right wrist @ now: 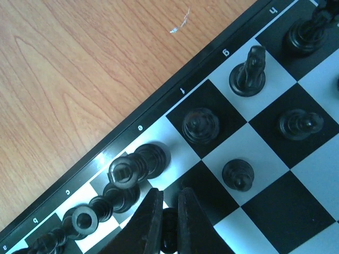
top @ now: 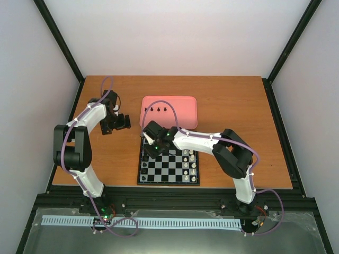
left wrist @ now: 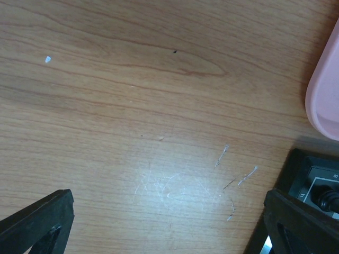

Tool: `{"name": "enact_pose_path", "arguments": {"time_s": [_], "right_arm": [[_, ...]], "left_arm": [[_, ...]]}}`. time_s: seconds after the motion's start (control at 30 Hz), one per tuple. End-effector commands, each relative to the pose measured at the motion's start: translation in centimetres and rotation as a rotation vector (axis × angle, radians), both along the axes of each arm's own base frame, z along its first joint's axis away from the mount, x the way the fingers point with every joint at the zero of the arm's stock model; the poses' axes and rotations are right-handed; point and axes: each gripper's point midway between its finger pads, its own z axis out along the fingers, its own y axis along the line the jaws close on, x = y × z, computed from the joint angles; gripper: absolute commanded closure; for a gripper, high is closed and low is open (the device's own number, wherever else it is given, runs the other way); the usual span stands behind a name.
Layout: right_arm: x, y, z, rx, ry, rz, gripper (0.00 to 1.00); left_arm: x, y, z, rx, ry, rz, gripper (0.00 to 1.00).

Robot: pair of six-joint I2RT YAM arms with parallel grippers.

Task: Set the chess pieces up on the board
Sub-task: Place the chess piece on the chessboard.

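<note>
The board [top: 168, 168] lies at the table's near middle. Black chess pieces stand along its far-left edge; in the right wrist view, taller figures [right wrist: 143, 161] fill the border row and pawns [right wrist: 237, 174] stand one row in. My right gripper [right wrist: 169, 197] hovers over this corner [top: 153, 140], shut on a small black chess piece [right wrist: 169, 238] held between its fingers just above a square. A few black pieces [top: 159, 109] lie in the pink tray [top: 185, 119]. My left gripper [left wrist: 169, 217] is open and empty over bare wood left of the tray [top: 119, 123].
White pieces [top: 192, 163] stand along the board's right side. The pink tray's corner [left wrist: 326, 90] and the board's corner [left wrist: 318, 180] show at the right of the left wrist view. The right arm stretches across the board's far edge.
</note>
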Motion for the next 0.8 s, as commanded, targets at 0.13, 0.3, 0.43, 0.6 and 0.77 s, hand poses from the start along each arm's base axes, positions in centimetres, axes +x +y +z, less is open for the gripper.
{"name": "enact_pose_path", "arguments": {"time_s": [0.13, 0.3, 0.43, 0.6, 0.77], "right_arm": [[0.8, 1.0, 0.3, -0.003, -0.040, 0.005, 0.96], [0.9, 0.8, -0.1, -0.017, -0.036, 0.001, 0.95], [0.9, 0.5, -0.4, -0.026, -0.035, 0.000, 0.95], [1.0, 0.3, -0.7, -0.035, -0.033, -0.006, 0.94], [1.0, 0.2, -0.9, -0.041, -0.024, -0.007, 0.87]], "left_arm": [[0.3, 0.2, 0.9, 0.007, -0.041, -0.013, 0.00], [0.3, 0.3, 0.7, 0.008, -0.038, -0.012, 0.00], [0.3, 0.3, 0.6, 0.007, -0.034, -0.011, 0.00], [0.3, 0.3, 0.7, 0.008, -0.036, -0.010, 0.00], [0.2, 0.3, 0.8, 0.011, -0.037, -0.011, 0.00]]}}
